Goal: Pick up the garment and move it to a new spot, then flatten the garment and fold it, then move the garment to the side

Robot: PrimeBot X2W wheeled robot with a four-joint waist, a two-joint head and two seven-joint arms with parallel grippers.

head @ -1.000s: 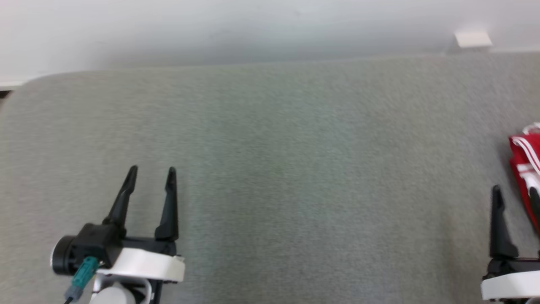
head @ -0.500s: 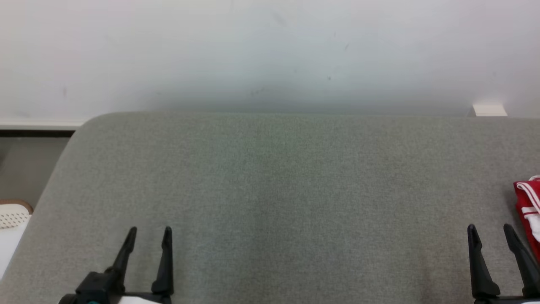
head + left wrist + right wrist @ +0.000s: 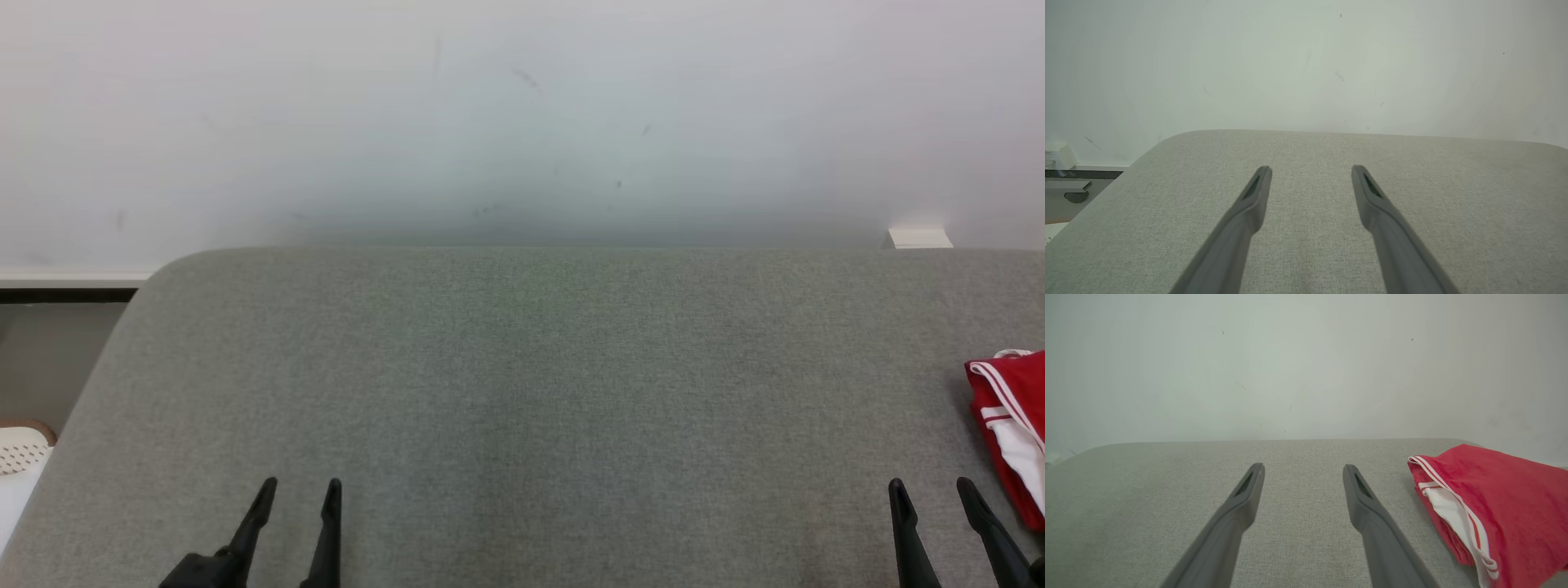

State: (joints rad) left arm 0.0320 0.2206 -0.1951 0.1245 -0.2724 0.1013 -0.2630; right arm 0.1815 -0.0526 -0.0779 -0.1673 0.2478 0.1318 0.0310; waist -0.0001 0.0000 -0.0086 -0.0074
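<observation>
Red garment (image 3: 1498, 506), folded, white-striped trim

No text, label, brand, number or sign can be read in these views. The red garment (image 3: 1502, 498) carries white stripes along its edge; they are plain bands, not writing. The small dark marks on the pale wall (image 3: 522, 122) are only specks and form no characters.
</observation>
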